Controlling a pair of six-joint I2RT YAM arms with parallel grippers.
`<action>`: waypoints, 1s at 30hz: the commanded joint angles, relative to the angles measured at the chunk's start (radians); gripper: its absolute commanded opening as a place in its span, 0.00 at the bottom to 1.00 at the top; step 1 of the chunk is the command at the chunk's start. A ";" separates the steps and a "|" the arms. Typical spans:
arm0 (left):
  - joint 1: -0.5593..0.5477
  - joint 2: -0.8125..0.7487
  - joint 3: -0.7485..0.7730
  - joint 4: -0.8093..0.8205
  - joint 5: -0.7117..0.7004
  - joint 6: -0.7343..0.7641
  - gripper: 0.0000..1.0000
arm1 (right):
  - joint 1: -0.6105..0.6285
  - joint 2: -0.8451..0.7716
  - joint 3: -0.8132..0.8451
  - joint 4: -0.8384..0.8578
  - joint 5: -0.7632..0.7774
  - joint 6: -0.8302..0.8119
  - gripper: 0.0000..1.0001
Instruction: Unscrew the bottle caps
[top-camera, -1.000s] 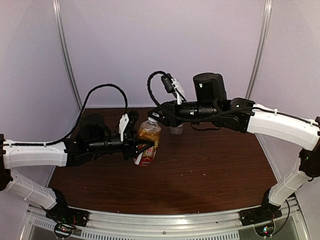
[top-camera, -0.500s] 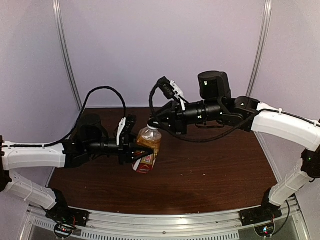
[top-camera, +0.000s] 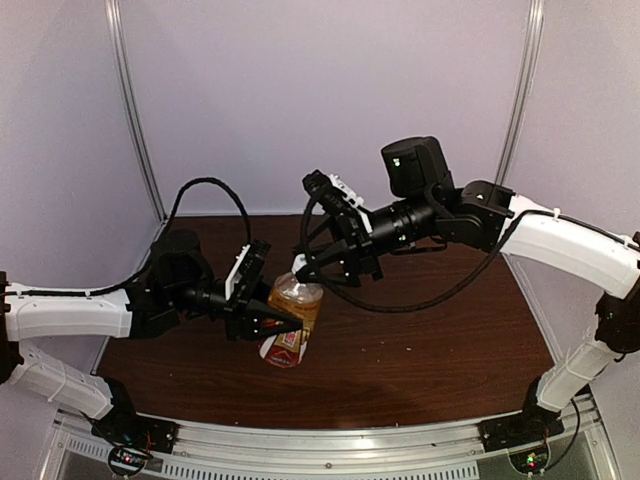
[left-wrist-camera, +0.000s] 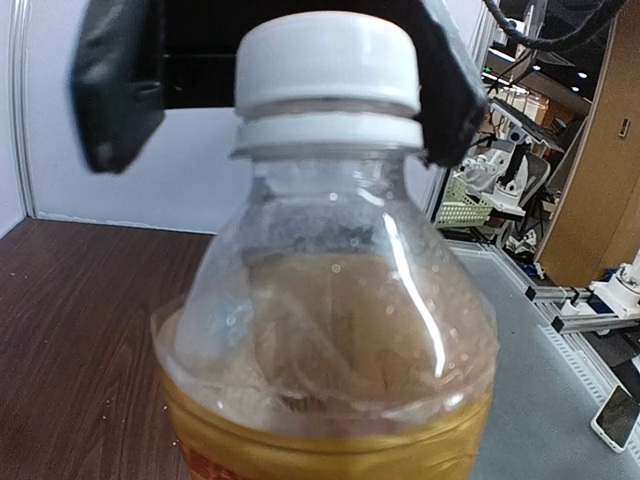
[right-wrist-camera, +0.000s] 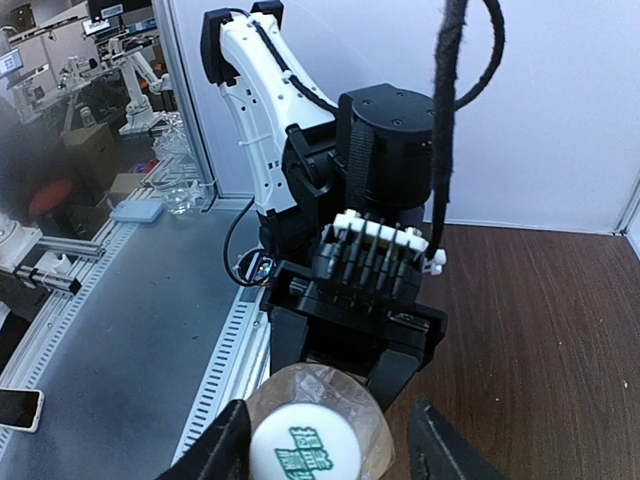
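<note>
The amber bottle with a red-white label leans slightly over the dark table, and my left gripper is shut on its body from the left. Its white cap sits on the neck. My right gripper reaches in from the right, its jaws open on either side of the cap. In the right wrist view the cap lies between my right gripper's fingers, with a gap on the right side. The left wrist view shows the cap close up, with the bottle filling the frame and hiding my own fingers.
The brown wooden table stretches to the right of the bottle. A metal rail with the arm bases runs along the near edge. The right arm's black cable loops below its wrist.
The left arm has carried the bottle nearer the front and tipped it. The right gripper followed, turned over the cap and opened its jaws.
</note>
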 joint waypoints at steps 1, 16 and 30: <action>-0.009 -0.024 0.020 0.041 -0.045 0.030 0.32 | -0.005 -0.023 -0.037 0.046 0.113 0.081 0.62; -0.009 -0.042 0.030 -0.046 -0.392 0.060 0.35 | -0.004 -0.123 -0.055 0.149 0.472 0.460 0.79; -0.009 -0.023 0.042 -0.056 -0.554 0.038 0.35 | 0.018 -0.020 -0.023 0.205 0.609 0.647 0.78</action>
